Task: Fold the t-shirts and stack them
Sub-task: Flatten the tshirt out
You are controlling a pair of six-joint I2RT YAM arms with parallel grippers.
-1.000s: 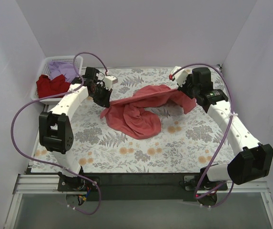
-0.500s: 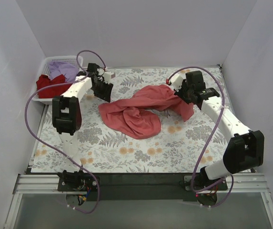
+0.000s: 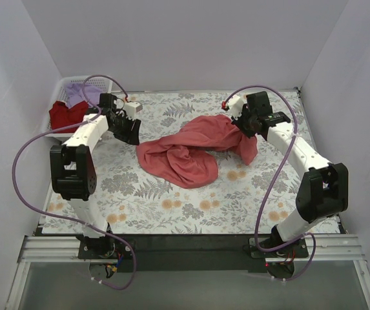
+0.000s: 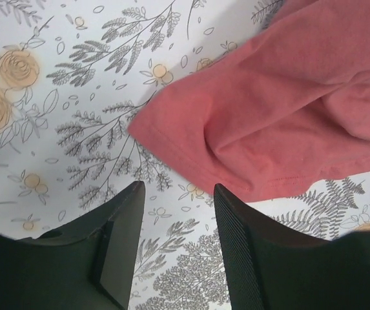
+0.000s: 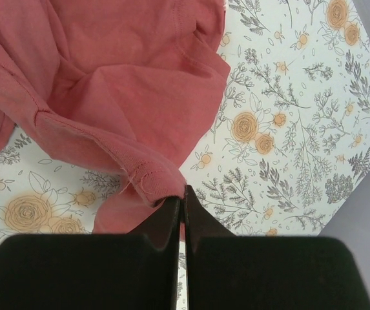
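The large coral-red t-shirt lies crumpled on the floral cloth in the middle of the table. My right gripper is shut on a hemmed edge of it at its far right and holds that edge up. My left gripper is open and empty just left of the shirt; in the left wrist view a corner of the shirt lies beyond its fingertips. The darker red t-shirt and the lavender t-shirt sit in the basket.
The white lattice basket stands at the far left corner. The grey-and-orange floral cloth covers the table. Purple cables loop over both arms. Walls close in on the left, back and right.
My left gripper has let go of the shirt's left edge and moved left. The edge that was stretched between the grippers has dropped slack. My right gripper has shifted slightly left, still gripping.
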